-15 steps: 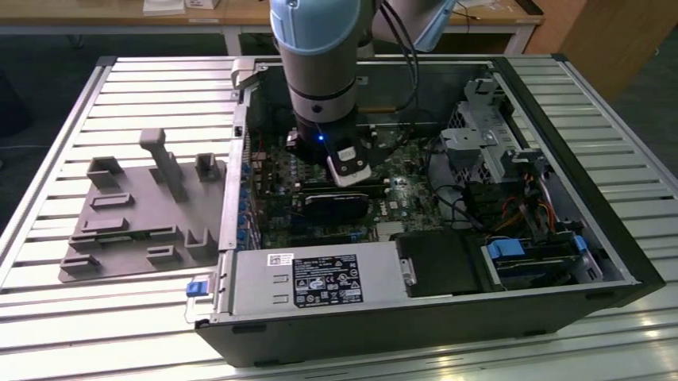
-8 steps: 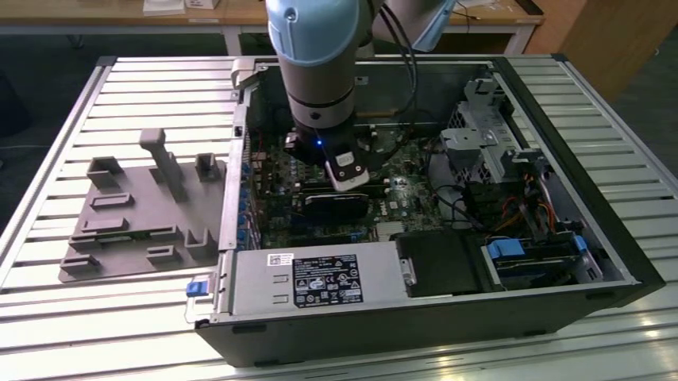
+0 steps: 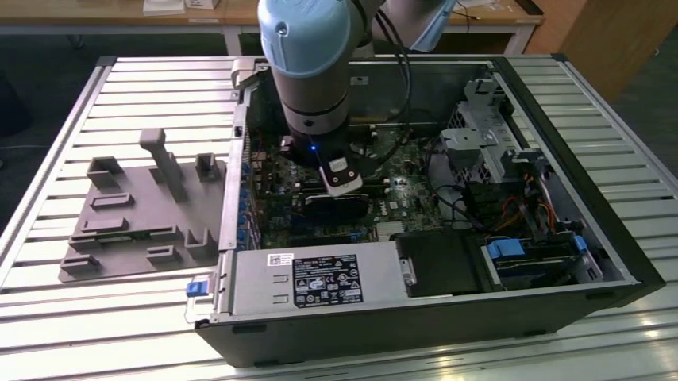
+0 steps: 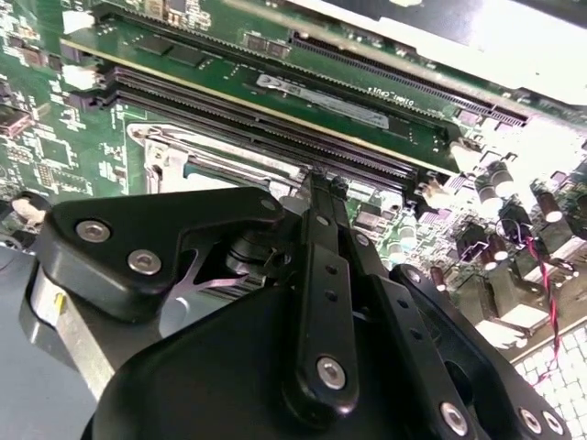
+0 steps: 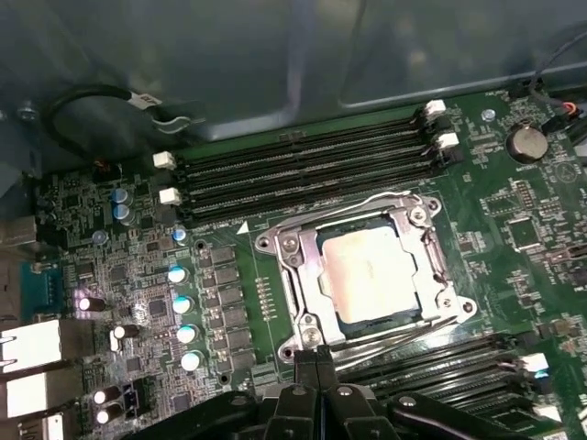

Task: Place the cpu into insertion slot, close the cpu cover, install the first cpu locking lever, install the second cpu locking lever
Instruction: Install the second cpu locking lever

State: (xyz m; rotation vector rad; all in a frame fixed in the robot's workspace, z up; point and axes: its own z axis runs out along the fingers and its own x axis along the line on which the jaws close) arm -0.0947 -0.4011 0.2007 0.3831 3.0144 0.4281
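In the exterior view, the pale blue robot arm (image 3: pixel 307 71) reaches into the open black computer case (image 3: pixel 551 262) at frame centre. In the second wrist view, the black gripper (image 4: pixel 316 183) has its jaws pressed together, holding nothing. In the first wrist view, the dull silver square cpu (image 5: pixel 371 275) lies in the black insertion slot (image 5: pixel 344 316), the grey metal cpu cover (image 5: pixel 298 270) closed around it, at centre right.

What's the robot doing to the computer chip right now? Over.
Gripper shut, holding nothing, down at the socket's edge. Cpu seated in the insertion slot, cpu cover closed over it. Memory slots beside it, nothing blocking.
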